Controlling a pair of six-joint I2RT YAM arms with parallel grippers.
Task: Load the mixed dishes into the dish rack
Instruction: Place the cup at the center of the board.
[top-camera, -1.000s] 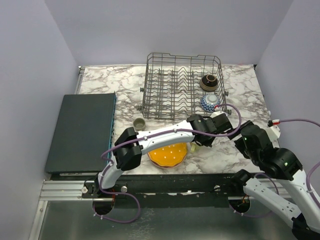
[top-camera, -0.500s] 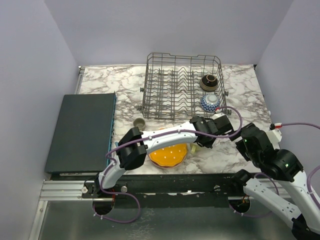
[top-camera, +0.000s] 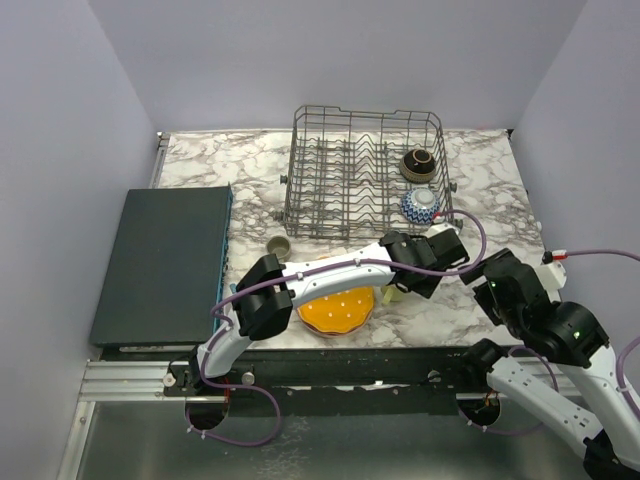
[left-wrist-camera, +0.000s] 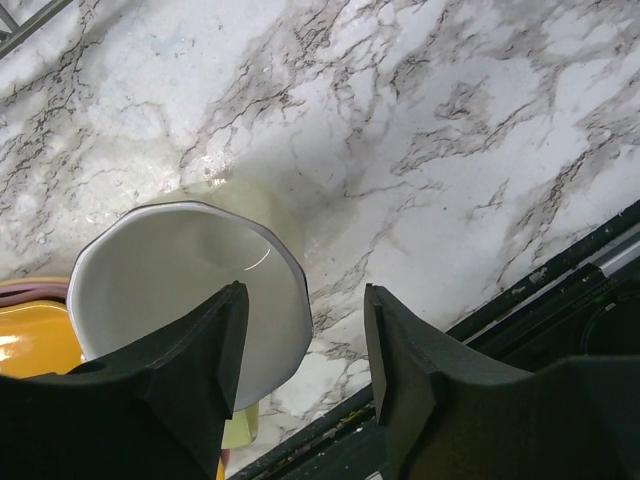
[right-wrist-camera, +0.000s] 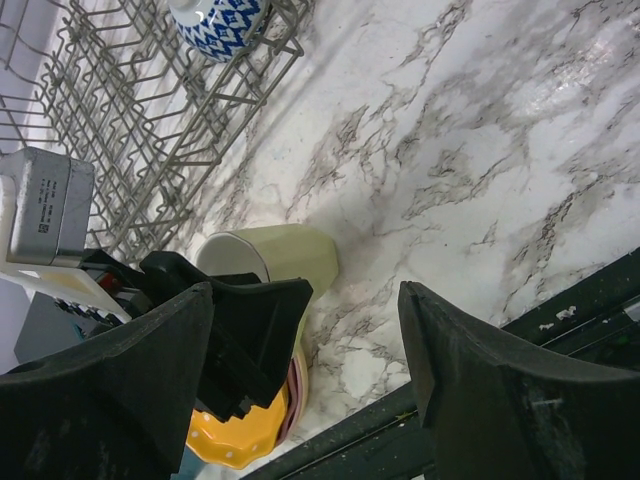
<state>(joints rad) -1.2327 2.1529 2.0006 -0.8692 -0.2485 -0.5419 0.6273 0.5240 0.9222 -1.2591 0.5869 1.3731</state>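
Top view, left to right.
- Dark flat rectangular mat at 9 o'clock on the marble-pattern table.
- Small grey mug just off the mat's 3 o'clock edge.
- Scalloped orange white-dotted plate at 6 o'clock, not yet racked.
- Left gripper reaches across above the plate, fingers spread, holding nothing.
- Pale yellow ceramic mug stands upright, mouth up, just beside the plate's 3 o'clock rim. Handle visible.

Key relation: in the left wrist view the mug sits below the gripper but off toward its 9 o'clock finger. Only the mug's 3 o'clock rim shows in the gap. Judgement: the gripper must shift toward 9 o'clock before pinching the wall.

- Grey wire dish rack lies near, at 12 o'clock from the mug.
- Right gripper stands off at the mug's 3 o'clock, fingers wide apart and empty. The left arm is nearer.
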